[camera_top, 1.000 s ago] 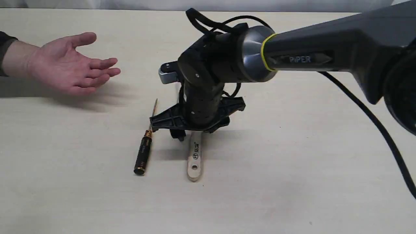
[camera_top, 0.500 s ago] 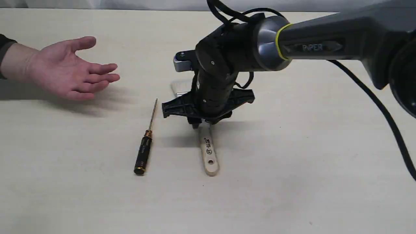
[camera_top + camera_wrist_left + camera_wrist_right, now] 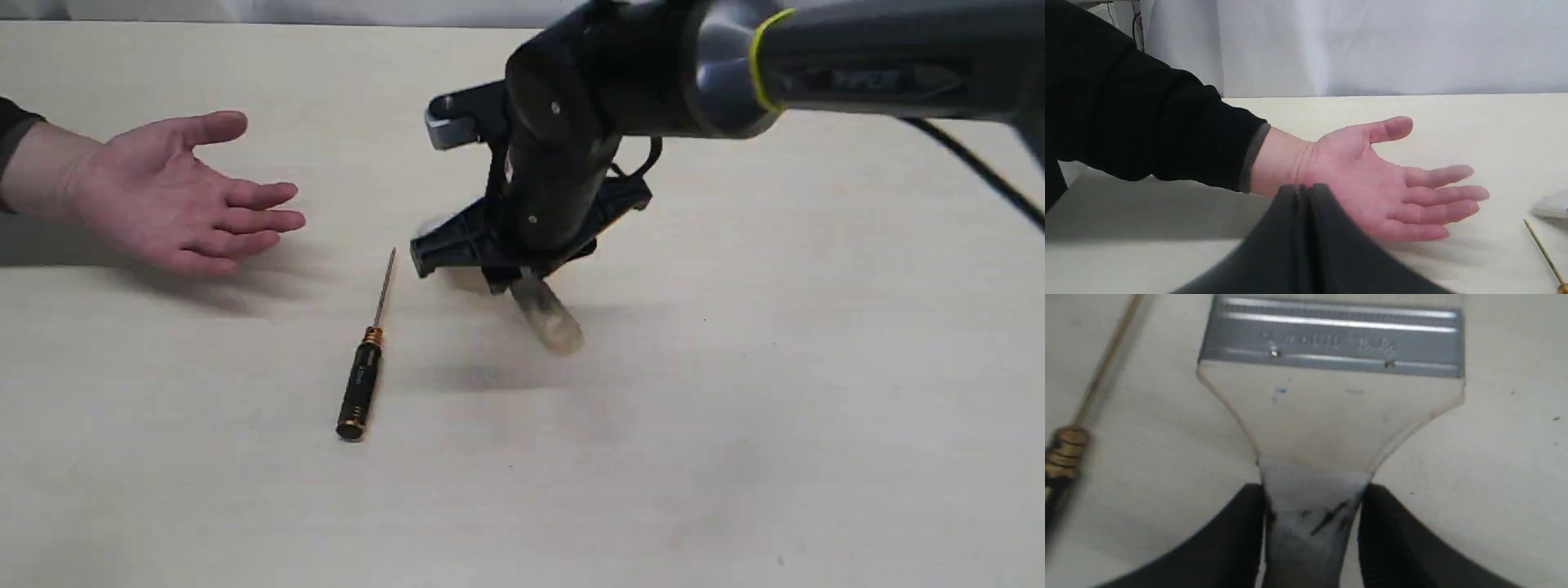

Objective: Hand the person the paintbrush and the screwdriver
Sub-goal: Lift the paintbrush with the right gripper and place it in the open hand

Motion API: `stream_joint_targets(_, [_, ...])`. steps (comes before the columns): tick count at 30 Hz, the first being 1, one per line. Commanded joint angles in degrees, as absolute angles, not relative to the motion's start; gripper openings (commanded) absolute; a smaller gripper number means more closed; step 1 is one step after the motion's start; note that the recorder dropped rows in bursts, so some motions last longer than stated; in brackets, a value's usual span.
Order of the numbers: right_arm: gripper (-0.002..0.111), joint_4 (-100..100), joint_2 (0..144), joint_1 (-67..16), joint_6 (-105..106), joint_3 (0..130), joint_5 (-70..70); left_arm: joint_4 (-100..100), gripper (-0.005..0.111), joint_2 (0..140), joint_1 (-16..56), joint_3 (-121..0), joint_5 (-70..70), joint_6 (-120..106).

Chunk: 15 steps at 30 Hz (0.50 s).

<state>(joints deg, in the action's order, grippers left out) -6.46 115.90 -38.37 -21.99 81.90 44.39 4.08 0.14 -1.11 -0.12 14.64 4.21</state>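
My right gripper [image 3: 510, 282] is shut on the paintbrush [image 3: 549, 318] and holds it off the table, its blurred wooden handle end pointing down toward the camera. In the right wrist view the two black fingers [image 3: 1233, 535] clamp the narrow neck of the paintbrush [image 3: 1331, 412] below the silver ferrule [image 3: 1331, 335]. The screwdriver [image 3: 363, 376] lies on the table left of the gripper, black handle nearest, and its gold collar shows in the right wrist view. The person's open hand [image 3: 175, 196] rests palm up at the far left. My left gripper [image 3: 1302, 192] is shut and empty, just before that hand [image 3: 1392, 183].
The pale wooden table [image 3: 735, 425] carries everything. The right arm marked PiPER [image 3: 857, 73] spans the upper right with a black cable [image 3: 971, 175] hanging behind. A white curtain [image 3: 1372, 45] backs the table's far edge.
My right gripper has risen and drifted right with the paintbrush, lifting it off the table and tilting the handle. The person's hand has slid slightly nearer. The screwdriver has not moved.
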Motion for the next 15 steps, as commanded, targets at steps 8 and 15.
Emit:
stream_joint_targets(8, [0.004, 14.4, 102.1, -38.1, -3.7, 81.9, 34.6, 4.1, 0.000, 0.0, -0.6, 0.0, 14.3, 4.3])
stream_joint_targets(15, [0.004, 47.6, 103.7, -40.7, 34.4, 81.9, 22.1, 3.8, 0.000, 0.0, -0.6, 0.0, 14.4, 4.3])
